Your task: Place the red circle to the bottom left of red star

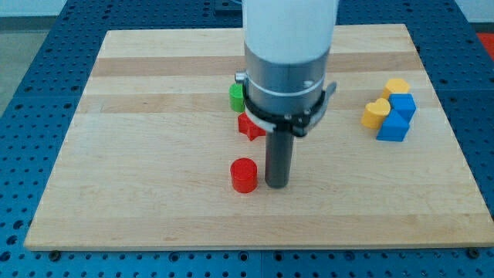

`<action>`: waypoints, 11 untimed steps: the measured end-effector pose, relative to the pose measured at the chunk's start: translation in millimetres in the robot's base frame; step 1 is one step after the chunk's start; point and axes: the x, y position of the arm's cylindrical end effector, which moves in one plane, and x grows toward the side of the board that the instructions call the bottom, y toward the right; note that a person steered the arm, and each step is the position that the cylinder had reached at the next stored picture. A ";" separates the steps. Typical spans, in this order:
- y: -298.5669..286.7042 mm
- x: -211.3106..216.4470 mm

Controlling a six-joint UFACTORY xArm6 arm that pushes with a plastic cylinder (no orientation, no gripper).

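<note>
The dark rod comes straight down from the arm's broad grey collar (287,81), and my tip (277,186) rests on the wooden board (154,154), just beside the red circle (244,175), on that block's right as the view has it; whether the two actually touch I cannot tell, the gap being too fine to judge. There are no jaws to speak of here (the arm ends in a plain rod), so nothing is clamped or held. The red circle sits in the lower middle of the board, below the red star (249,126) and a shade to its left. The star itself is partly hidden behind the rod and collar, with a green block (236,96) just above it, also half covered, its shape unclear. Well apart from all this, toward the view's right, four blocks huddle together: two yellow blocks, one (376,113) and another (397,86), touching two blue blocks, one (403,104) and the other (394,126).
</note>
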 end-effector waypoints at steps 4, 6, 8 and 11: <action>-46.1 -34.5; -90.9 -24.6; -99.8 -54.8; -146.3 -74.5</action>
